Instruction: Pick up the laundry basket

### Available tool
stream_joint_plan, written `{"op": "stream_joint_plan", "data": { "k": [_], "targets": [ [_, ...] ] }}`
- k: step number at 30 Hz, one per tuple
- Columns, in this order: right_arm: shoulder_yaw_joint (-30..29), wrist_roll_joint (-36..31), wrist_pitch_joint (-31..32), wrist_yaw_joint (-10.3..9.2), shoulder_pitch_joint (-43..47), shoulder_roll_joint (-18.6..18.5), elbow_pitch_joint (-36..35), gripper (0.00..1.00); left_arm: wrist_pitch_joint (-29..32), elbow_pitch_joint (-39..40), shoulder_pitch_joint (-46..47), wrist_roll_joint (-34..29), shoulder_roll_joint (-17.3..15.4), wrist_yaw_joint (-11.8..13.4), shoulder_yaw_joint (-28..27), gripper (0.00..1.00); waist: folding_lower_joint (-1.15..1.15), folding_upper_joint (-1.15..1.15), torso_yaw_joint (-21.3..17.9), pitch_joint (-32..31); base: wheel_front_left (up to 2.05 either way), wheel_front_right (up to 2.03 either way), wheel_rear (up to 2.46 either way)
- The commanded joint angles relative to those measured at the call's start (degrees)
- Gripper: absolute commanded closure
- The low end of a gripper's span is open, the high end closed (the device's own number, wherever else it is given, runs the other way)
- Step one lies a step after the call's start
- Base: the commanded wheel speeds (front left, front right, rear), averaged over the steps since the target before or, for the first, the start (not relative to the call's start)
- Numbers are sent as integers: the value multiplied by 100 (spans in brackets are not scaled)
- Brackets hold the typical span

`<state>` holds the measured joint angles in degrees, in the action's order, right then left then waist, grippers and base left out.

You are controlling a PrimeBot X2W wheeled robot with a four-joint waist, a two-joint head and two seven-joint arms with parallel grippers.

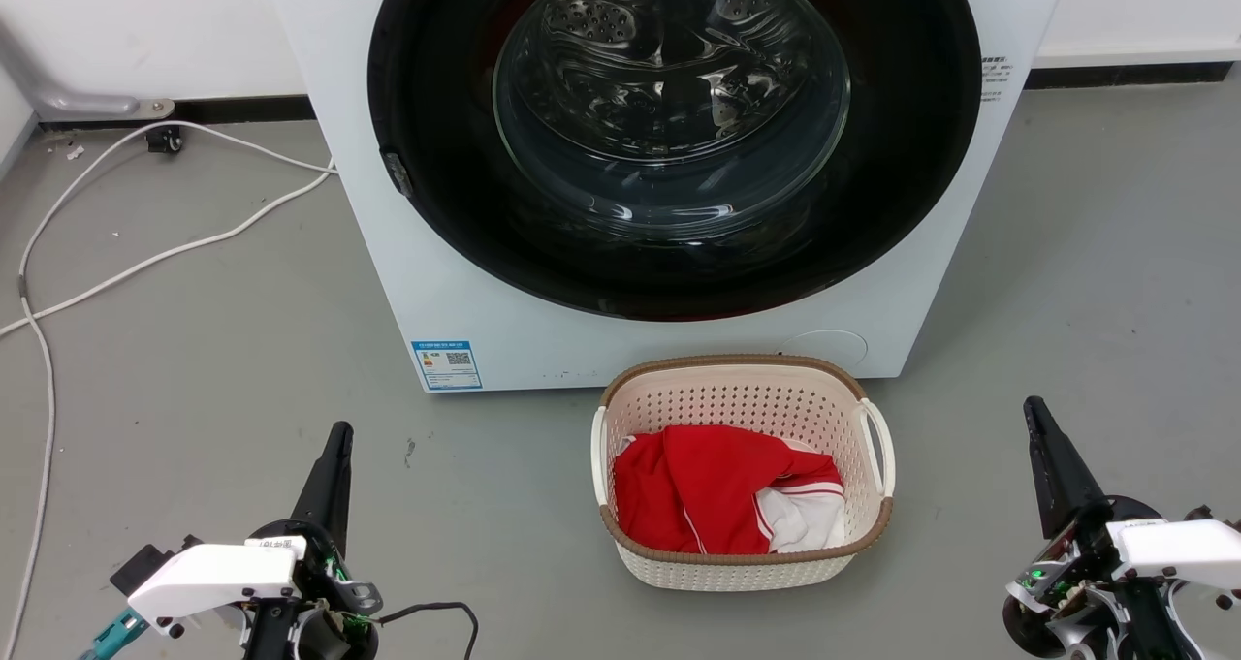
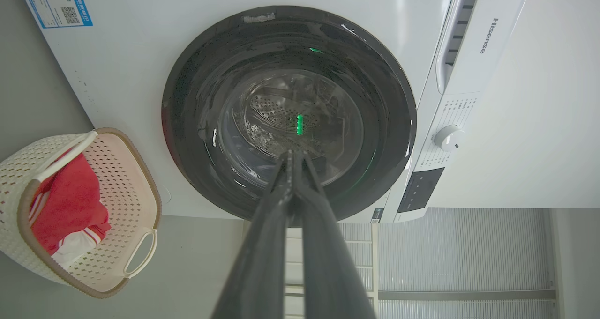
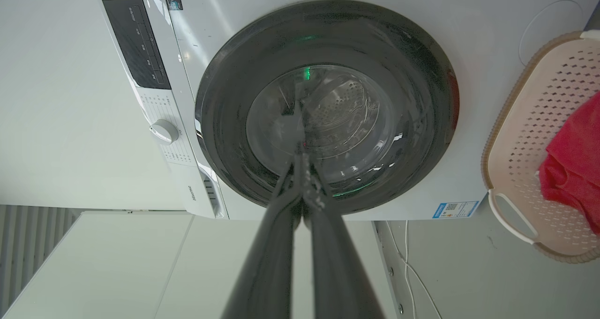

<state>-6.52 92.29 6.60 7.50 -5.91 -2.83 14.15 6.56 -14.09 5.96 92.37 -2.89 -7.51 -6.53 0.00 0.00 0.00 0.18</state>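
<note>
Item: laundry basket (image 1: 742, 398), cream perforated plastic, brown woven-look rim, upright on the floor (image 1: 242, 369) just in front of the washer (image 1: 465, 282), below the lower right of its round door (image 1: 669, 137), close to the front panel but seemingly not touching it. Contents: red garment (image 1: 698, 486) with white trim, lying below the rim. Fittings: two white side handles, one (image 1: 598, 452) toward the washer's labelled corner, one (image 1: 877, 447) toward its opposite corner. Left claw (image 1: 337, 442): fingers pressed together, holding nothing, farther out from the washer than the basket and well off to the labelled-corner side. Right claw (image 1: 1035, 418): likewise pressed together and empty, farther out from the washer and well off to the opposite side. Stage, as judged: approach not yet begun; neither claw is near a handle. Handling note: spread both claws before closing in, then bring each in toward its own handle at about the same rate, so that the light basket is not nudged against the washer. Pinch each handle loop near its middle, since the perforated wall would likely flex. Raise both sides together and level; an uneven lift would probably tip the garment out. Hazard: a white cable (image 1: 145, 253) lies on the floor beside the washer's labelled corner, beyond the left claw's likely path.
</note>
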Motion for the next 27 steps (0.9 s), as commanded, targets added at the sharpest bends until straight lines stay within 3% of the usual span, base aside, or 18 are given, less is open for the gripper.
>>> {"op": "stream_joint_plan", "data": {
  "k": [1,23,24,25,26,27],
  "targets": [
    [-2,25,8,-2,-58,-9,-21,100,15,-1,51,10,5,-15,-12,100,0,0,0,0,0,0,0],
    [-3,25,8,-2,-58,-9,-21,100,14,-1,51,10,5,-15,-12,100,0,0,0,0,0,0,0],
    [1,-2,-4,0,0,0,1,0,-3,1,1,0,0,0,1,0,0,0,0,0,0,0,0],
    [6,-4,-8,0,27,2,45,0,-7,-38,-24,-1,3,2,10,0,0,0,0,0,0,0,0],
    [10,-5,-10,0,67,4,94,100,-10,-84,-65,-1,10,2,15,100,0,0,0,1,0,0,0],
    [19,-18,-31,0,82,5,95,0,-31,-83,-80,-2,13,2,32,0,0,0,0,1,0,0,0]
  ]
}}
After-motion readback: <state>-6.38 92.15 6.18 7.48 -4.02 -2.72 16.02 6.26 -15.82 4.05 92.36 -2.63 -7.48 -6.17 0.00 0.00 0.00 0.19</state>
